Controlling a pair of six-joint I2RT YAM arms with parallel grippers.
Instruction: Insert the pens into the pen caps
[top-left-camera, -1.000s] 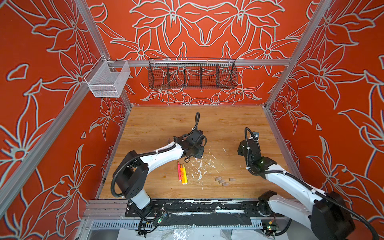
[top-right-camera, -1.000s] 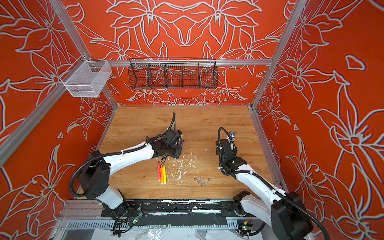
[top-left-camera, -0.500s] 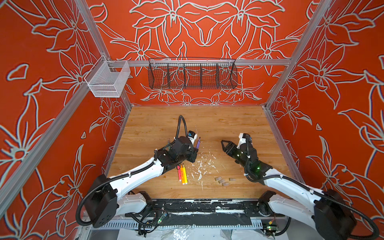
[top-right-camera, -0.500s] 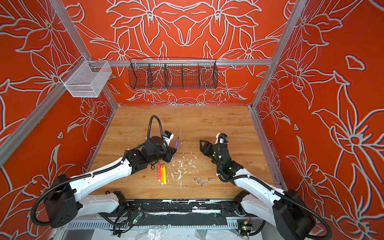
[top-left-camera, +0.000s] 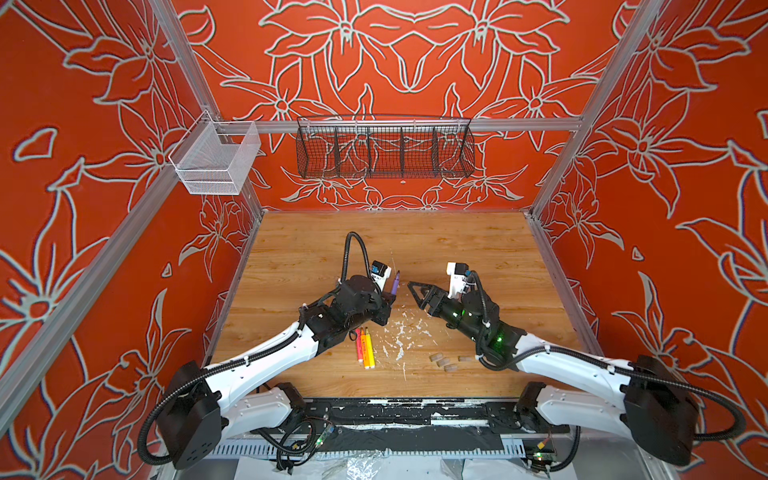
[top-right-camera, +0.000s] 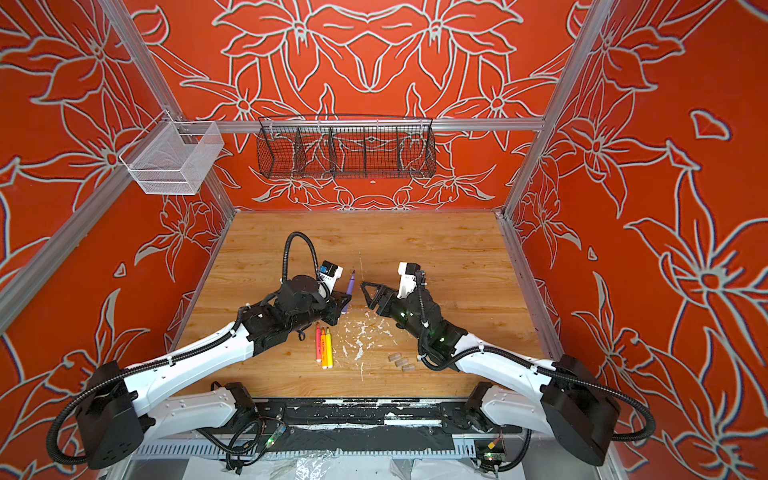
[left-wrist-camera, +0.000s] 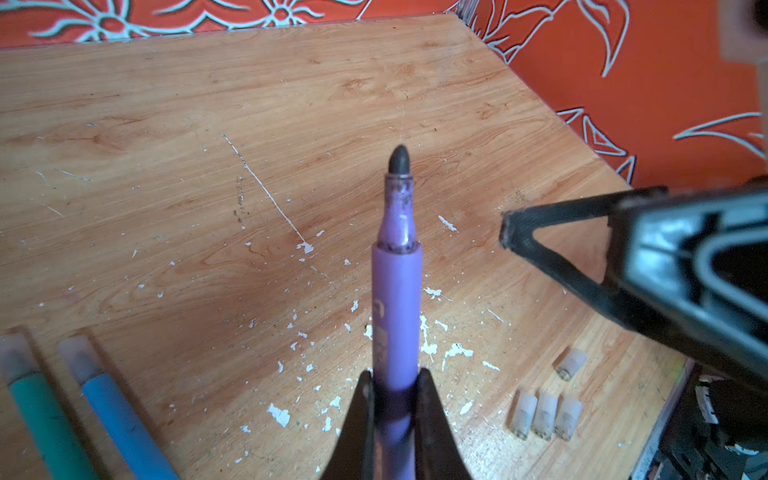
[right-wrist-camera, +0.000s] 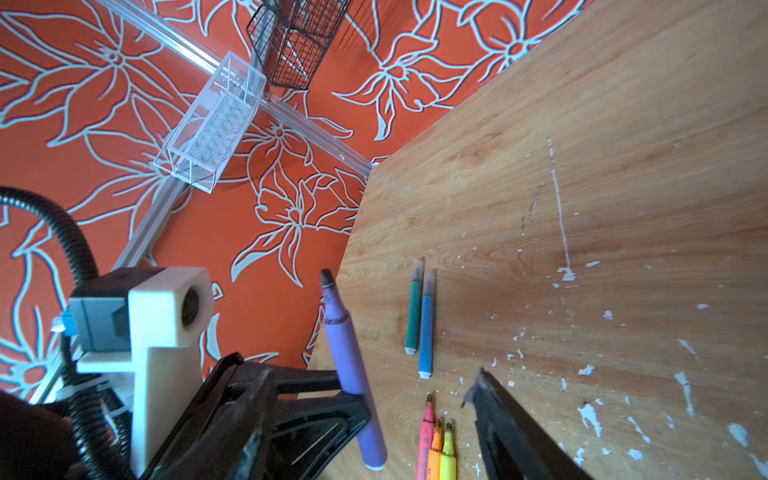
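Six pens: all accounted for; two capped, four bare-tipped
Purple pen (left-wrist-camera: 397, 291): raised off the table (top-left-camera: 415, 241), tilted; bare tip touching nothing; uncapped
Left gripper (left-wrist-camera: 395, 376): clamped on the purple pen's rear barrel; front half left free
Right gripper (top-left-camera: 417, 292): jaws apart, nothing in them; near the purple pen's tip, not touching
Green pen (right-wrist-camera: 413, 316), blue pen (right-wrist-camera: 427, 332): flat on the table, side by side, caps fitted
Pink pen (top-left-camera: 358, 345), orange pen (top-left-camera: 363, 348), yellow pen (top-left-camera: 368, 350): flat, packed together, tips bare
Pen caps (left-wrist-camera: 544, 415): four loose on the table; three side by side in a row, one just beside; none held
White flecks (top-left-camera: 401, 332): scattered between pens and caps; not caps
Handling, pens: judged light, stiff, smooth-barrelled; liable to swivel in a pinch; present hold on the rear barrel suits
Handling, caps: judged very light, hard, prone to roll or squirt out; take across the closed end, mouth left clear
Step in hand: judged handover of the purple pen; right gripper already closing in on it
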